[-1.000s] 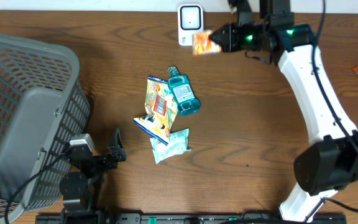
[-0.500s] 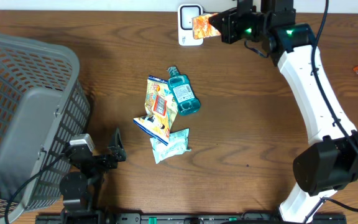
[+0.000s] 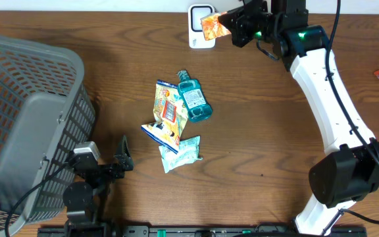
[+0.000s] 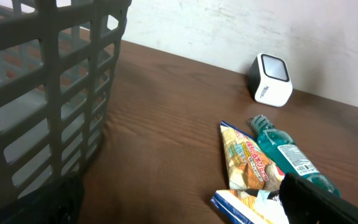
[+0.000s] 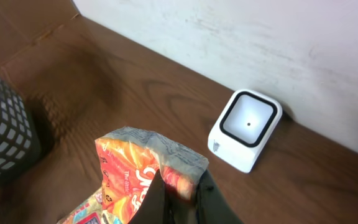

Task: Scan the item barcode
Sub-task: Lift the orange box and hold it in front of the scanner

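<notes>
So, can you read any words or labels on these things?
No text here reads clearly.
Orange bag: white lettering, crumpled and cut off, unreadable.
Scanner: small mark on its side, too small.
Bottle: white label, print too small.
Yellow bag: colourful print, blurred.

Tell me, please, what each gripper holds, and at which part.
The right gripper holds the orange snack bag, pinched at a corner of its crimped end. The left gripper is open and holds nothing.

White right arm (image 3: 328, 92), black joints, green lights, black cable, dark left arm (image 3: 91, 172), black cable
</notes>
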Tool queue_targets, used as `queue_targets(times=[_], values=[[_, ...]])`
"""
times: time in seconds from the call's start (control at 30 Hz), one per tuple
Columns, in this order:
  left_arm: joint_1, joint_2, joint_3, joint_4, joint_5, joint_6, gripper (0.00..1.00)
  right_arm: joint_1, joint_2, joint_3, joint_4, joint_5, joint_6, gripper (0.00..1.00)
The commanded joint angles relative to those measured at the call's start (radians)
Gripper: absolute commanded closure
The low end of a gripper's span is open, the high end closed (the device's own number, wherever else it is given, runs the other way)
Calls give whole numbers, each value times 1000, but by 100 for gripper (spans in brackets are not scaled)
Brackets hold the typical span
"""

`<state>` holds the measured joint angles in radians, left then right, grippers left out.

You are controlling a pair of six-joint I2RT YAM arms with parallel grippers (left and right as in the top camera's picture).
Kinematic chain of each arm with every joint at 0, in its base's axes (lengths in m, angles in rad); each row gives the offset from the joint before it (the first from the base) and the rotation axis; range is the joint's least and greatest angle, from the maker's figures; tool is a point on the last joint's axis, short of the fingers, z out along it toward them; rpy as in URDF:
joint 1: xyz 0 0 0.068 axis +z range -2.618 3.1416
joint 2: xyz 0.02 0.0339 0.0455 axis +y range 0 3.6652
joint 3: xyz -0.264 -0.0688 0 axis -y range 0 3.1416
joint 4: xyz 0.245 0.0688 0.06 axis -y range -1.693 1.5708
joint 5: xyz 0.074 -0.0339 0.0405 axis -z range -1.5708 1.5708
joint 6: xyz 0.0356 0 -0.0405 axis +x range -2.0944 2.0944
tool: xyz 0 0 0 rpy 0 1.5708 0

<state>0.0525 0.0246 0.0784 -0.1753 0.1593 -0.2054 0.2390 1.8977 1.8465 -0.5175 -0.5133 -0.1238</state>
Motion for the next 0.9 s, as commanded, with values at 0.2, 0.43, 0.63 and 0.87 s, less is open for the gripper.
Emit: queue_targets(times=[0.2,0.43,0.63,0.87], values=[[2,0,-16,-25,16,2,0,3,33,3,98,20,-20,99],[2,0,-16,-25,16,2,0,8,139,3,249,169,61,99],[2,0,-16,-25,16,2,0,15,283,3,495,167,69,99],[2,0,-16,-25,16,2,0,32,442,3,837,167,137,99]])
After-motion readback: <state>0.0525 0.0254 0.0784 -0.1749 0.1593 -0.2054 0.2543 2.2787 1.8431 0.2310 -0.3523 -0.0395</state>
